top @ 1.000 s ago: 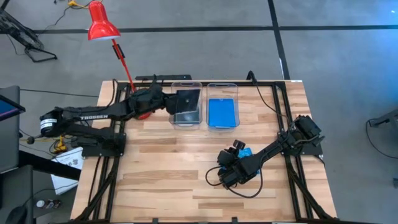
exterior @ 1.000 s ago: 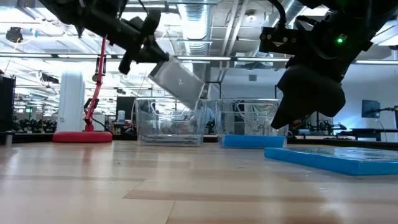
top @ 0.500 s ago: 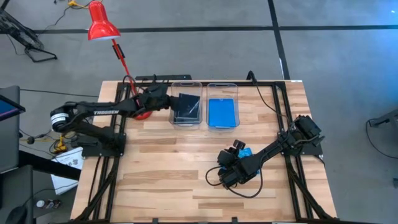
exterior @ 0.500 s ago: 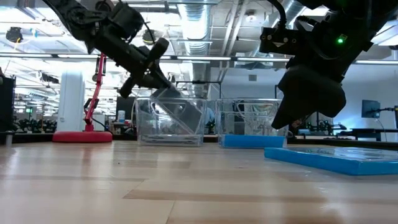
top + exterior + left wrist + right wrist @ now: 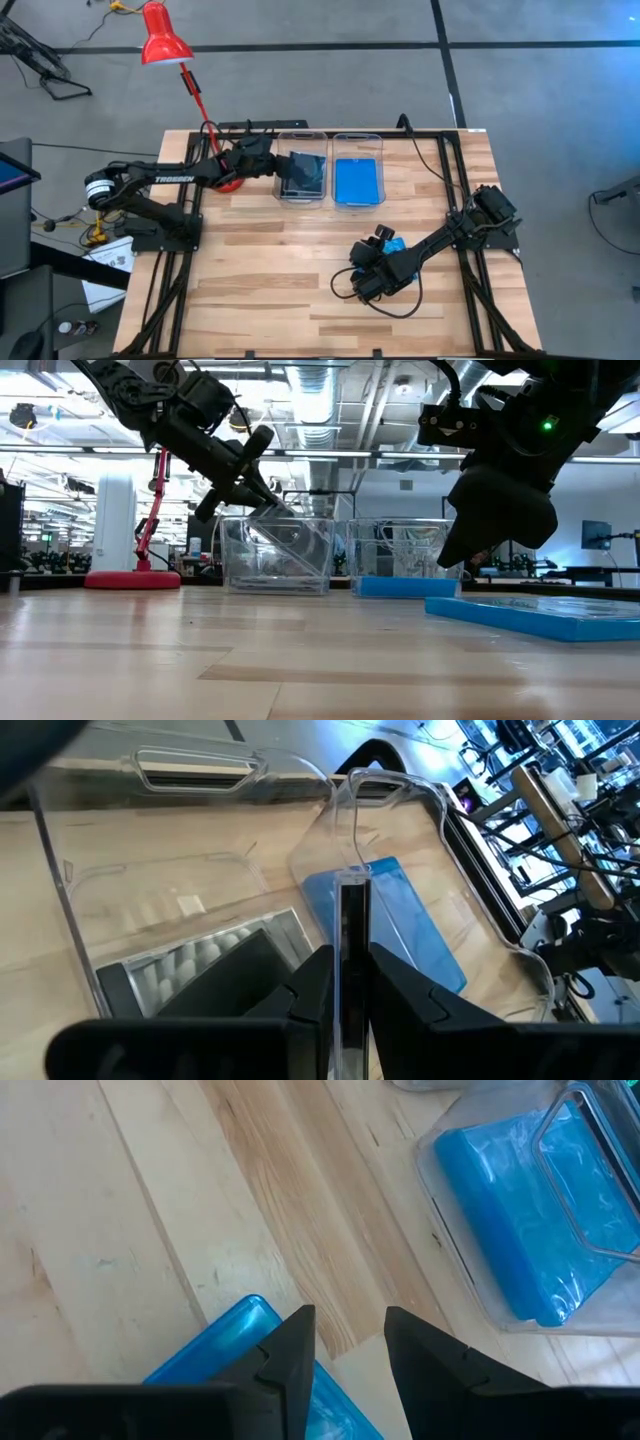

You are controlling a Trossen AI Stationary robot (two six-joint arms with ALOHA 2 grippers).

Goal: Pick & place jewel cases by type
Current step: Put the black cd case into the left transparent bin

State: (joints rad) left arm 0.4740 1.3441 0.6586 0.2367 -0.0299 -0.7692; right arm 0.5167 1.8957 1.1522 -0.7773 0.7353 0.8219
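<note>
Left gripper (image 5: pixel 268 500): pinching a clear jewel case (image 5: pixel 290 538) tilting into the left bin (image 5: pixel 276 555)
Right gripper (image 5: pixel 470 555): hovering over a blue case (image 5: pixel 530 614)

The only readable lettering is the white brand word "TROSSEN", printed along the dark left arm (image 5: pixel 170 180) in the high view, toward nine o'clock of the table. No other text, label, number or sign can be made out in any view; room signs behind the table are too small to read.
</note>
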